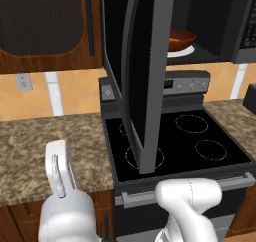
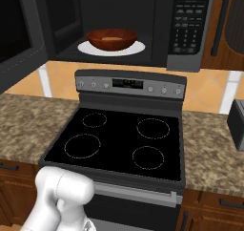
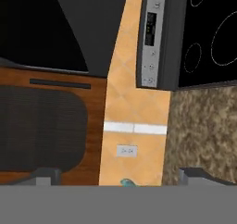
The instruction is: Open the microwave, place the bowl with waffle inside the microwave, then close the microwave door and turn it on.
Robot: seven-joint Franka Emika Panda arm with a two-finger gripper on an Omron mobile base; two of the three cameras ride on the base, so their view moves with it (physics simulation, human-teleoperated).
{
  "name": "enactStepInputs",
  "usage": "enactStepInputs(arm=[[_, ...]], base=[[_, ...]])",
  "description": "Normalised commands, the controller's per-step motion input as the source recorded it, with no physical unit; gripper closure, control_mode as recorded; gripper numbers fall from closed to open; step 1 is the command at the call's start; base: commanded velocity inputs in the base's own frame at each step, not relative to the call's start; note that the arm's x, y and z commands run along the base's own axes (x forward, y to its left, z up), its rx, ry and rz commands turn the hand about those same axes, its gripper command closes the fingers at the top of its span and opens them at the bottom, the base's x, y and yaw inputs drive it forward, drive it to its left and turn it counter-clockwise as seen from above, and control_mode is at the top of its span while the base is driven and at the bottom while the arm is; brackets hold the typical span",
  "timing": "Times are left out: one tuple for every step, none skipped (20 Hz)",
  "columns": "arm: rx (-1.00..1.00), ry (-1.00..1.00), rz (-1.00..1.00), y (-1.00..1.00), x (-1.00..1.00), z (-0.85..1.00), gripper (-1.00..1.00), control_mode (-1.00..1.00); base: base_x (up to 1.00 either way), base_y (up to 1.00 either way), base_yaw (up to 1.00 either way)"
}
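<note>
reddish-brown and wooden-looking, one shallow round bowl (image 2: pixel 112 38) sits on the white turntable (image 2: pixel 138 48) inside the dark microwave (image 2: pixel 190 29), above the stove (image 2: pixel 119 139). a tan patch in the bowl looks like the waffle (image 2: pixel 112 38), though its grid is too small to make out. one microwave door (image 1: pixel 142 76) stands swung wide open, with black glass and a dark grey frame. four burner rings mark the black stove top, with speckled counter (image 2: pixel 209 149) on either side. end effector (image 3: pixel 121 176) fingers are spread wide, holding nothing.
</note>
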Motion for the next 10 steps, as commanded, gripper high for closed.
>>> enactStepInputs(arm=[[0.01, -0.45, 0.0, 0.36, 1.0, -1.0, -1.0, -1.0], [0.03, -0.43, 0.0, 0.36, 1.0, -1.0, -1.0, -1.0], [0.04, -0.43, 0.0, 0.24, 1.0, -1.0, -1.0, -1.0], [0.04, -0.44, 0.0, 0.24, 1.0, -1.0, -1.0, -1.0], [0.03, -0.45, 0.0, 0.22, 1.0, -1.0, -1.0, -1.0], [0.04, -0.46, 0.0, 0.08, 1.0, -1.0, -1.0, -1.0], [0.05, -0.5, 0.0, 0.0, 1.0, -0.78, -1.0, -1.0], [0.05, -0.46, 0.0, 0.0, 1.0, -0.75, -1.0, -1.0], [0.07, -0.44, 0.0, -0.04, 1.0, -0.69, -1.0, -1.0], [0.1, -0.41, 0.0, -0.04, 1.0, -0.71, -1.0, -1.0]], base=[[0.0, 0.0, 0.0], [0.0, 0.0, 0.0], [0.0, 0.0, 0.0], [0.0, 0.0, 0.0], [0.0, 0.0, 0.0], [0.0, 0.0, 0.0], [0.0, 0.0, 0.0], [0.0, 0.0, 0.0], [0.0, 0.0, 0.0], [0.0, 0.0, 0.0]])
